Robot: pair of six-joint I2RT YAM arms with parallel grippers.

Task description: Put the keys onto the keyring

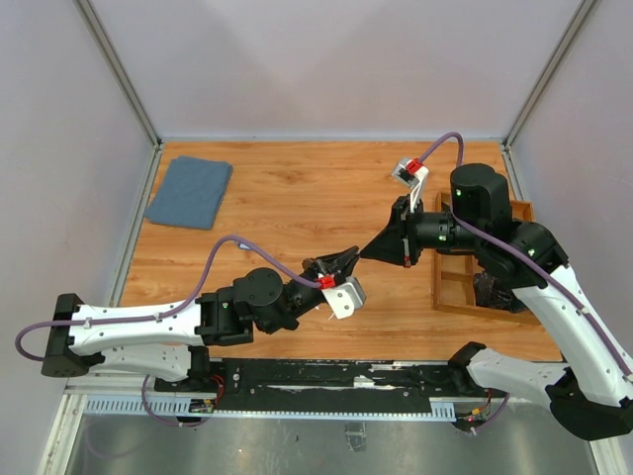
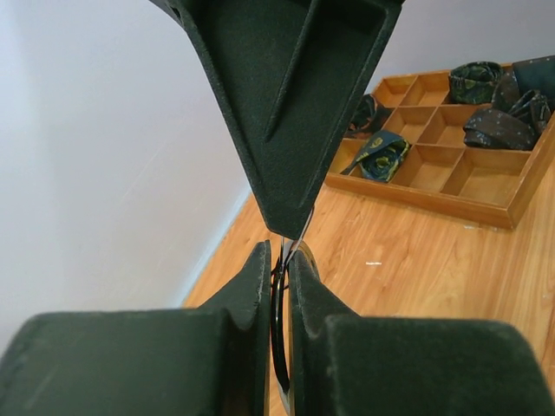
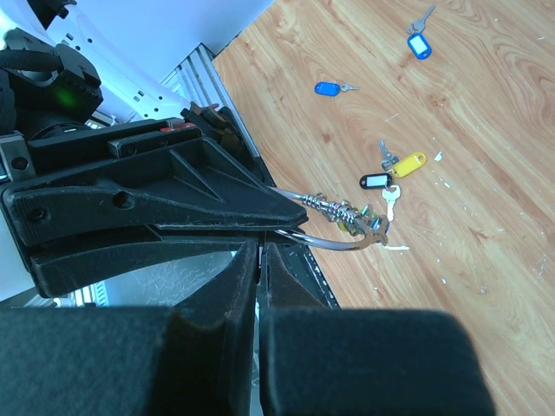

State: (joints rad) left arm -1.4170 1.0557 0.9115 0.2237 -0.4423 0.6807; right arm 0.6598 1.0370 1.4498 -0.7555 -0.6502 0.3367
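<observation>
Left gripper (image 2: 279, 256): nearest the lens, bottom centre of the left wrist view. Its fingers are pressed together on the keyring (image 2: 279, 338), which stands edge-on between them.
Right gripper (image 3: 260, 251): bottom centre of its own view, fingers closed and meeting the left one tip to tip. It seems to pinch the same wire, but the contact is partly hidden.
Free arc of the ring: runs from both sets of fingertips toward the middle right of the right wrist view, with strung keys (image 3: 347, 212) bunched on it.
Loose keys (image 3: 390, 201): on the wooden table (image 3: 486, 286) beyond that arc, toward the upper right. They carry a blue tag (image 3: 327, 87), second blue tag (image 3: 419, 45), yellow tag (image 3: 408, 163) and black tag (image 3: 375, 181).
Next move, as a judgement: neither gripper is free, so one must let go to fetch a key. Which arm is nearer cannot be told.
</observation>
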